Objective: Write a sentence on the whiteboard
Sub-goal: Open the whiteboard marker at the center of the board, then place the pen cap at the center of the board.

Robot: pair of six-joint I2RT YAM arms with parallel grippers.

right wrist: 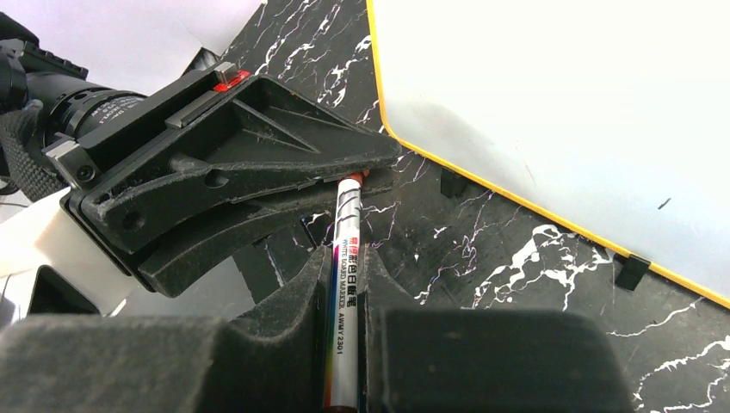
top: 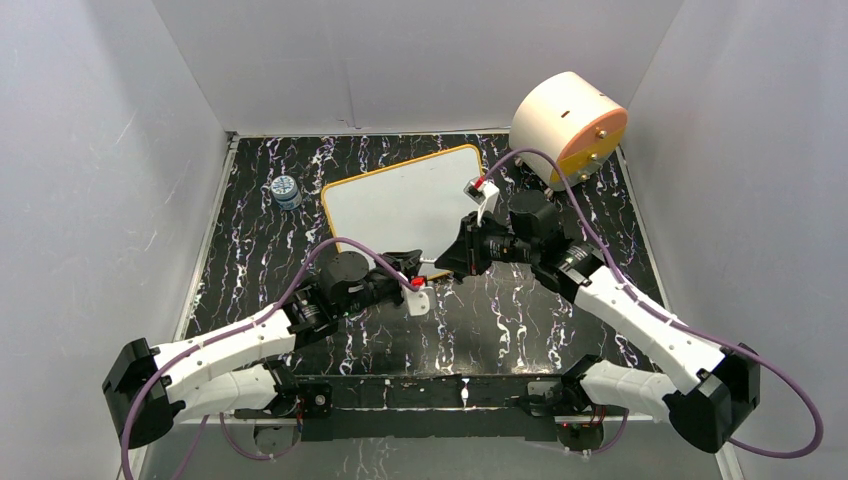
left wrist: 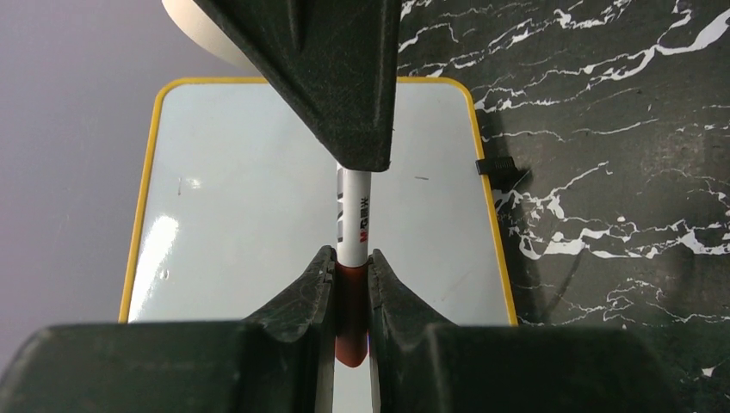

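Note:
The whiteboard lies flat at the middle back, white with an orange-yellow frame. No sentence shows on it, only tiny faint marks. It also shows in the left wrist view and the right wrist view. My two grippers meet tip to tip above the board's near edge. My left gripper is shut on the marker's reddish-brown cap. My right gripper is shut on the marker's white barrel. The marker spans the small gap between them.
A round peach-and-orange drum stands at the back right. A small blue jar sits left of the board. Black clip feet stick out from the board's frame. White walls enclose the black marbled table.

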